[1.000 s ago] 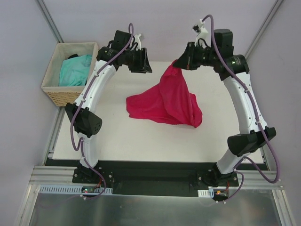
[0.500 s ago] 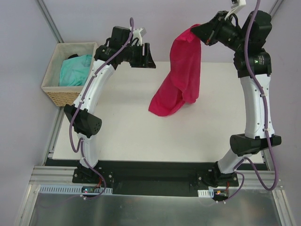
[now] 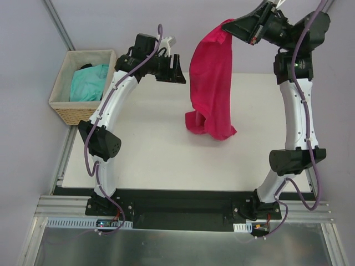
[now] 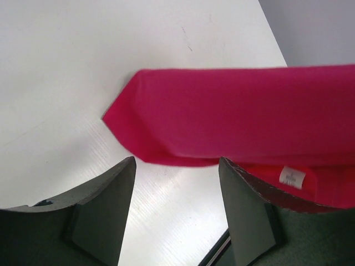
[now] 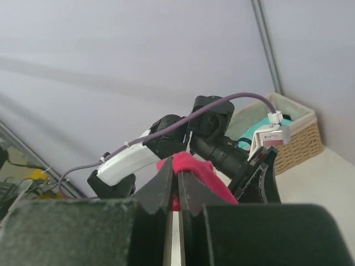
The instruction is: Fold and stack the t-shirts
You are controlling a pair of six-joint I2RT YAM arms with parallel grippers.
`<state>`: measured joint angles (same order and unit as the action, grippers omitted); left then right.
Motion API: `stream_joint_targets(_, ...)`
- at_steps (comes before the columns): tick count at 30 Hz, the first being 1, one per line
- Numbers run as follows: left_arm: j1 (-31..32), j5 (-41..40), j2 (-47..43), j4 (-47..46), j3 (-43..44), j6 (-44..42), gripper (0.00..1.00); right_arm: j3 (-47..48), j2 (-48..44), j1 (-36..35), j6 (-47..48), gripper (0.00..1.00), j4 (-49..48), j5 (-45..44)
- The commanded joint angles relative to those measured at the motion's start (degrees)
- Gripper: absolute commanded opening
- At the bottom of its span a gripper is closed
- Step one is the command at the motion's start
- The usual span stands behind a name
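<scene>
The crimson-pink t-shirt (image 3: 211, 83) hangs in a long drape from my right gripper (image 3: 230, 23), which is shut on its top edge high above the table's far side; its lower end rests crumpled on the white table (image 3: 138, 155). In the right wrist view the fingers pinch a bunch of pink fabric (image 5: 191, 165). My left gripper (image 3: 180, 69) hovers open just left of the hanging shirt. Its wrist view shows the pink t-shirt (image 4: 222, 116) beyond the fingertips, with a white neck label (image 4: 291, 176). A turquoise t-shirt (image 3: 89, 82) lies in the basket.
A woven wicker basket (image 3: 64, 113) stands off the table's far left corner. Grey walls enclose the back and sides. The arm bases sit on a black rail (image 3: 177, 208) at the near edge.
My right gripper has lifted the pink t-shirt from a spread heap on the table to a tall hanging drape. The left gripper has opened wider and edged right toward the shirt.
</scene>
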<state>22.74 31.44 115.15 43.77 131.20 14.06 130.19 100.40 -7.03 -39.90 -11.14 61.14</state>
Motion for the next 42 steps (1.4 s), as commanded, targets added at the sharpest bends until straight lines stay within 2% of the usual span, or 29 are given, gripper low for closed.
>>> stream_joint_targets(1, -0.7, 2.8, -0.5, -1.8, -0.2, -0.9, 0.62, -0.5, 0.5, -0.2, -6.5, 0.04, -10.1, 3.0)
stream_joint_targets(2, -0.6, 6.0, -0.6, -2.4, -0.1, -1.1, 0.66, -1.0, -0.4, -0.2, -3.4, 0.04, -4.3, 1.9)
stream_joint_targets(5, 0.0, 9.2, -1.8, -2.8, -0.4, -2.7, 0.72, -5.5, -2.2, -0.2, 3.5, 0.04, 1.5, -0.4)
stream_joint_targets(11, 2.1, 4.6, -10.1, -3.3, -6.3, -5.4, 0.68, -8.3, -1.4, -0.3, 9.6, 0.03, 8.1, -2.3)
stream_joint_targets(15, 2.0, 1.2, -13.6, -4.0, -9.8, -7.8, 0.66, -7.5, -0.5, -0.6, 9.8, 0.03, 8.2, -2.6)
stream_joint_targets(31, 2.2, 7.8, -11.4, -12.6, -10.0, -6.5, 0.66, -4.7, 1.8, -3.3, 7.9, 0.03, 10.7, -0.2)
stream_joint_targets(36, 2.2, 6.4, -12.8, -13.4, -13.4, -6.1, 0.64, -1.0, 5.4, -10.8, 6.1, 0.03, 9.1, 1.7)
stream_joint_targets(40, 2.2, 5.7, -13.8, -14.3, -14.9, -6.0, 0.64, 1.0, 7.0, -15.5, 2.0, 0.03, 1.0, 1.6)
stream_joint_targets(42, 2.2, 5.9, -13.9, -14.5, -15.1, -5.9, 0.64, 3.5, 8.0, -17.1, 1.5, 0.03, 1.4, 1.7)
